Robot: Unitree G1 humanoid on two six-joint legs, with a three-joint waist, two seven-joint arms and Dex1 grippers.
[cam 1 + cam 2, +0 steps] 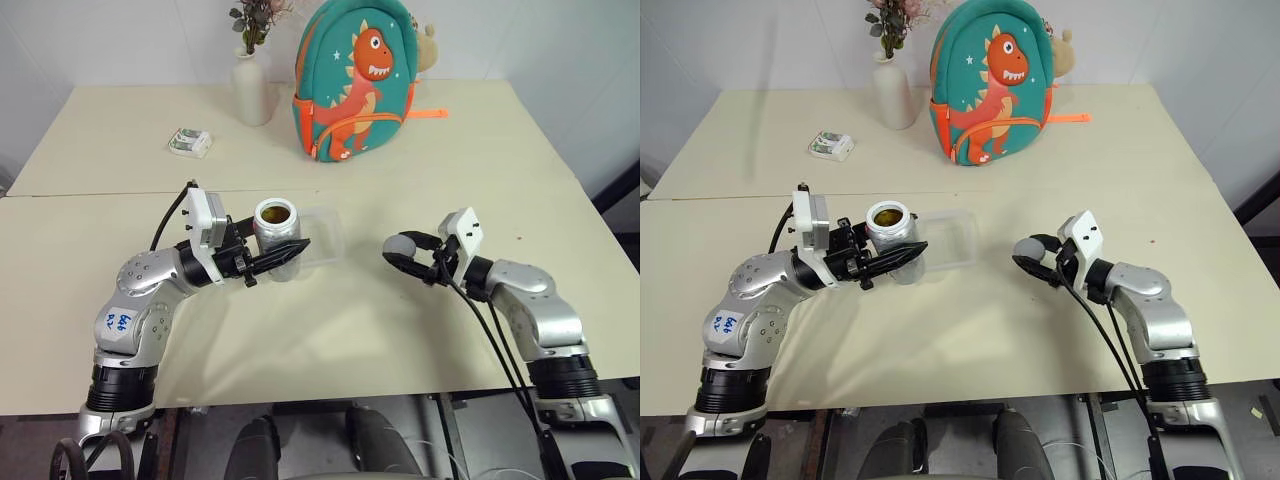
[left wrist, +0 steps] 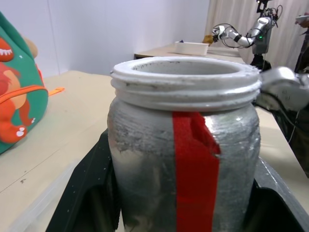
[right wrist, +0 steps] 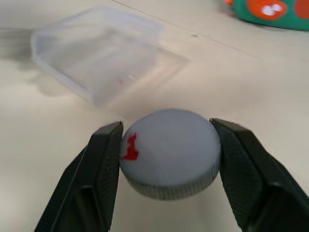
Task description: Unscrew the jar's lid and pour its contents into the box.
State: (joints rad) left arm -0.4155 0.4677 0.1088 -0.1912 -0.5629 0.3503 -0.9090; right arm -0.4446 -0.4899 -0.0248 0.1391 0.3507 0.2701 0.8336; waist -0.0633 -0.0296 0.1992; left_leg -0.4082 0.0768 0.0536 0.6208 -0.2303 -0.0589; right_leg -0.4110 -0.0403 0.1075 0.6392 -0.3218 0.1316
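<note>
The left gripper (image 1: 268, 262) is clamped across the body of the jar (image 1: 276, 238), one finger on each side, and holds it upright with the open mouth facing up, so the amber-brown contents (image 1: 277, 212) cannot spill before the pour. The jar sits just beside the near-left edge of the clear box (image 1: 322, 238), which lies flat on the bench (image 1: 400, 330); this short gap suggests that only a tilt toward the box is needed next. A strip of red tape (image 2: 194, 169) runs down the jar wall between the fingers. The right gripper (image 3: 166, 159) is closed on the lid (image 3: 170, 152), gripping its ribbed rim from two opposite sides, with the flat top and its red mark facing the wrist camera. It holds the lid low over the bench, to the right of the box and well apart from the jar, which keeps the pouring path clear. The unscrewing step appears complete; pouring is not yet done.
</note>
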